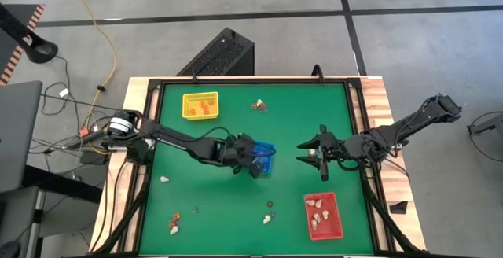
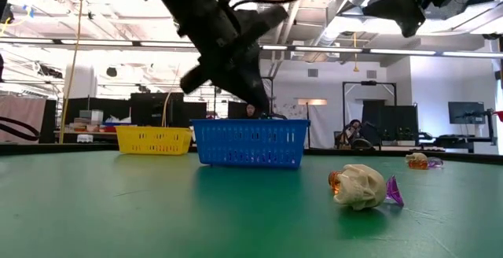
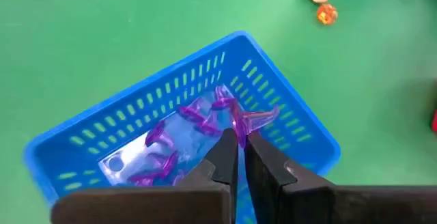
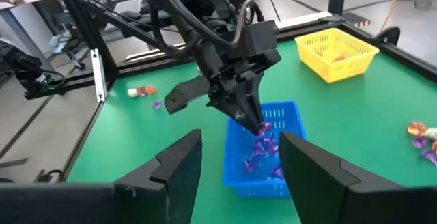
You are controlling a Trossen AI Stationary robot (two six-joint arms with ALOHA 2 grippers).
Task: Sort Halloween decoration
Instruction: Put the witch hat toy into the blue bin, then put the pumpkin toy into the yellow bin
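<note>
A blue tray (image 1: 267, 154) stands mid-table with several purple trinkets (image 3: 164, 159) lying in it. My left gripper (image 3: 239, 141) hangs over the tray's inside, just above its rim (image 2: 250, 123). It is shut on one more purple trinket (image 3: 255, 119). My right gripper (image 1: 314, 154) hovers open to the right of the tray, touching nothing. Loose cream, orange and purple trinkets lie on the green mat at the far middle (image 1: 258, 105), near left (image 1: 174, 226) and near middle (image 1: 269, 219). My left gripper pinches the purple trinket by one end (image 3: 243, 130) between its two fingers, only at their free ends. The fingers slant down from the table's left. The trinket sticks out past the fingertips (image 4: 263, 134), lifted clear above the trinkets in the blue tray.
A yellow tray (image 1: 200, 105) with orange pieces stands at the far left, and a red tray (image 1: 323, 215) with cream pieces at the near right. A cream skull with an orange and a purple piece (image 2: 360, 186) lies close to the low camera. The mat's raised black frame (image 1: 355, 124) borders it.
</note>
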